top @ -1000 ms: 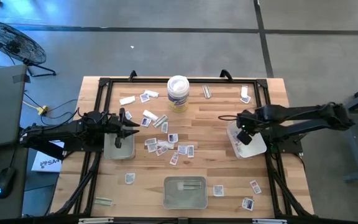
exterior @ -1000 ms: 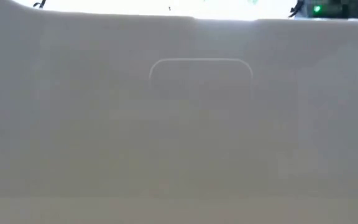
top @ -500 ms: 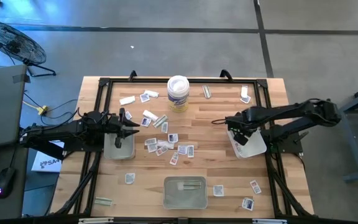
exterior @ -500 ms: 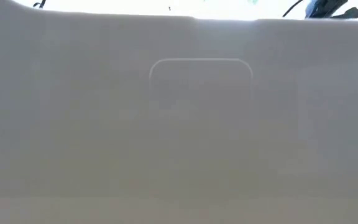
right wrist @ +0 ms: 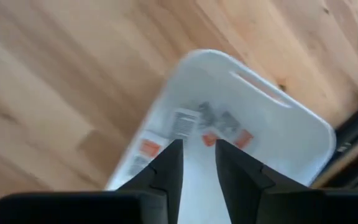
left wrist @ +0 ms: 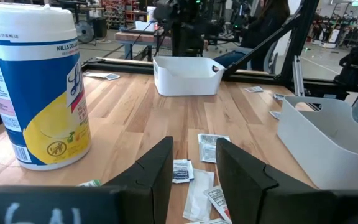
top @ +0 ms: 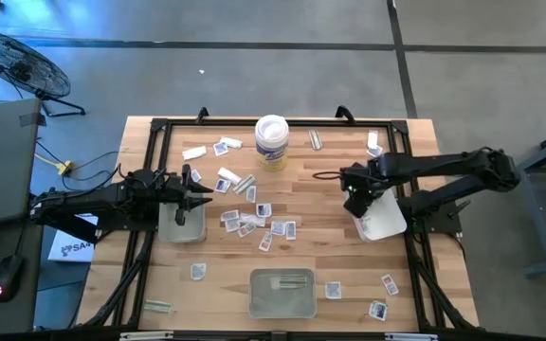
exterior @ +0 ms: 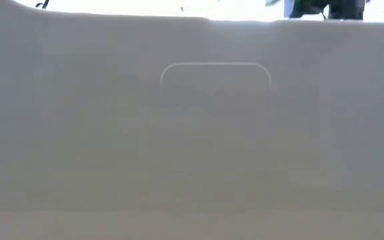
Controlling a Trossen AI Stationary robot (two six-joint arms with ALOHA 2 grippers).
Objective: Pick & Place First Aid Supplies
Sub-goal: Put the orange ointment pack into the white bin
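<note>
White tray (top: 383, 220) holds a few packets (right wrist: 185, 123); right end effector (top: 354, 196) hovers over it, spread, empty. Many packets (top: 259, 225) remain beside tub (top: 271, 142) on bench (top: 320, 256).

The tub (left wrist: 35, 87) label reads "KILLS COLD".

Both end effectors (top: 200, 195) (top: 347, 188) slightly parted

Two slim black jointed arms, each end effector (top: 197, 192) with a pair of blunt dark fingers (left wrist: 154, 171).
</note>
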